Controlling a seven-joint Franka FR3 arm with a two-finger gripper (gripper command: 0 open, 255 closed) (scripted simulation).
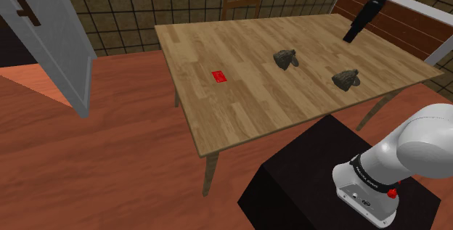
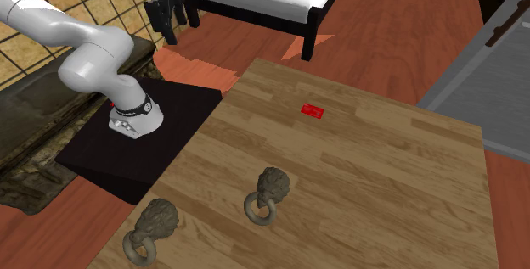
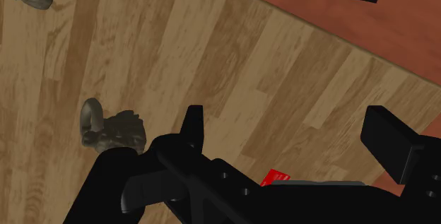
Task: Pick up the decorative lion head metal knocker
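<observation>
gripper (image 1: 351, 37) hangs high at upper right of the shoulder view, fingers wide apart, holding nothing. lion head knocker (image 1: 287, 59) lies right of centre on the wooden table (image 1: 239, 112); second knocker (image 1: 346, 80) nearer the right edge. best: choose one, descend plumb, straddle the head, not the ring. red card (image 1: 218, 76) toward the table's left end; tiled walls, red-brown floor.

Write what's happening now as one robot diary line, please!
gripper: open, empty, raised above table | knocker at shoulder view's left: lying untouched | knocker at its right: lying untouched | red card: on table | pick: not started
</observation>
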